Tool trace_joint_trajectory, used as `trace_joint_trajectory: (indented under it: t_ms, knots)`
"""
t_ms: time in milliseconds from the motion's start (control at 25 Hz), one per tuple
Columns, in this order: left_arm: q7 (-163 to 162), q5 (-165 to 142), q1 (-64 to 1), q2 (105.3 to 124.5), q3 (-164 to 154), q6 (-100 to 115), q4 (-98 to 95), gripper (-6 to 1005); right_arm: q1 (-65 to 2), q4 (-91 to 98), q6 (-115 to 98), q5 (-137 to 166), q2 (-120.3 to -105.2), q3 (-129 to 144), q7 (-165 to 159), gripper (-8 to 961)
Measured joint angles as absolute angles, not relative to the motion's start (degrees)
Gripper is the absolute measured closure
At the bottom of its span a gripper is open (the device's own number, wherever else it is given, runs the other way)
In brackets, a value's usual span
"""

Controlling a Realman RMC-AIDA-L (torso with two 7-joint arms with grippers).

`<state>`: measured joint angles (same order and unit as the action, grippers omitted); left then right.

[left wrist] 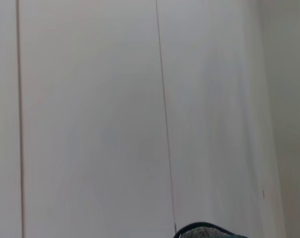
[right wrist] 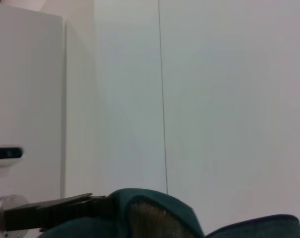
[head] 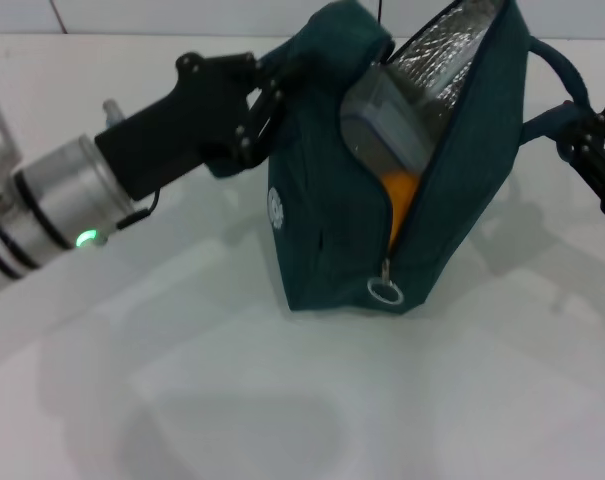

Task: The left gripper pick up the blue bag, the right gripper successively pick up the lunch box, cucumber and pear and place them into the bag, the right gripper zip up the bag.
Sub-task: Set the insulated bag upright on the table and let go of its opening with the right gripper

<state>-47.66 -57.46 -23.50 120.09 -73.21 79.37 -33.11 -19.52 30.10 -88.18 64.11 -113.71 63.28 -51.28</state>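
Dark teal fabric lunch bag (head: 327, 190) stands on the white table (head: 182, 400), mouth unzipped, silver lining showing. Inside I see the translucent plastic lunch box (head: 387, 125) and, below it, the round yellow-orange pear (head: 402, 200). My left gripper (head: 257, 100) is clenched on the bag's left-hand loop handle. My right gripper (head: 597, 150) sits at the right-hand loop handle, gripping it.

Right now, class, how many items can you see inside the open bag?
2. The lunch box sits in the upper part of the blue bag; the pear shows below it at the zipper opening. A cucumber may be hidden deeper inside.
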Motion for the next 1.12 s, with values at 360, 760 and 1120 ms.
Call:
trace_joint_trajectory:
  t_ms: [360,760,1120]
  knots:
    - [-37.45,-54.66,-24.21,120.36,-73.34,87.72,-19.52,955,-21.42,29.28,-89.36,66.11,-114.46,64.01,-51.54,879]
    - [-31.10,-51.26,-25.05,120.69,-73.39,89.75,-15.09,955,-24.48,25.38,-87.25,66.36,-114.71,63.55,-52.30,881]
    - [-24.89,-49.94,-28.05,120.76,-74.54,90.98,-10.44,955,-24.33,25.39,-86.53,66.36,-113.21,63.82,-53.84,825]
